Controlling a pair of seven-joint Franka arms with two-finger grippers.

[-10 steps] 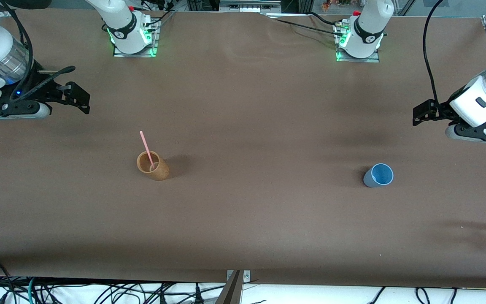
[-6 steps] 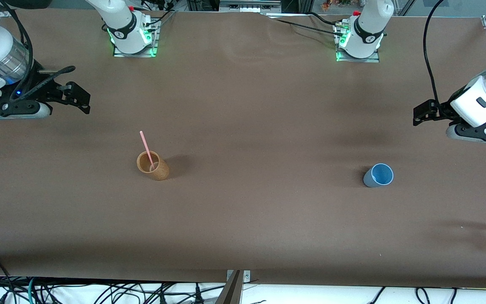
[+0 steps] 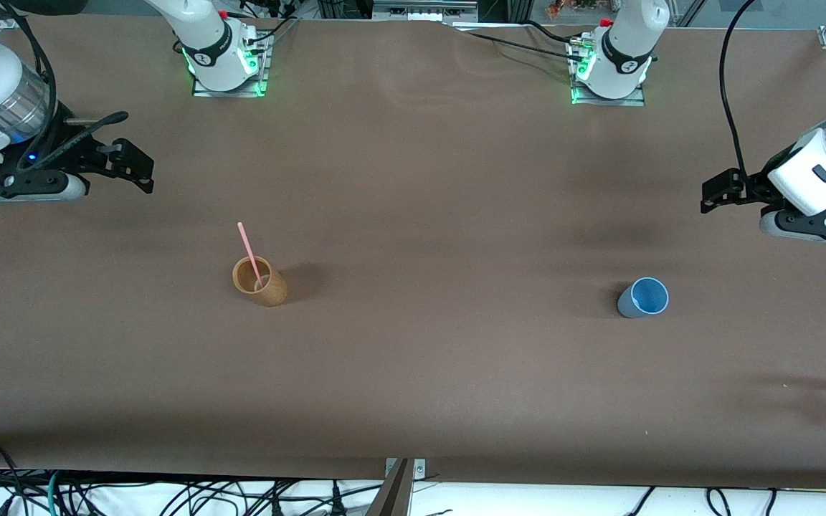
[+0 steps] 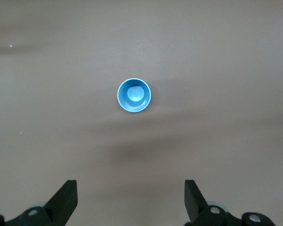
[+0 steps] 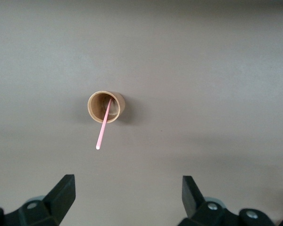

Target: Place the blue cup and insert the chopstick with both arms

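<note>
Chopstick (image 3: 249, 256) leans in tan cup (image 3: 261, 282), blue cup (image 3: 643, 298) apart; left end effector (image 3: 715, 193) and right end effector (image 3: 135, 165) gape, empty.

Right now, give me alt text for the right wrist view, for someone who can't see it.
A tan wooden-looking cup stands upright on a brown table with a pink chopstick leaning out of it over the rim. The right end effector hangs above the table, its two black fingers spread wide apart and holding nothing.
</note>
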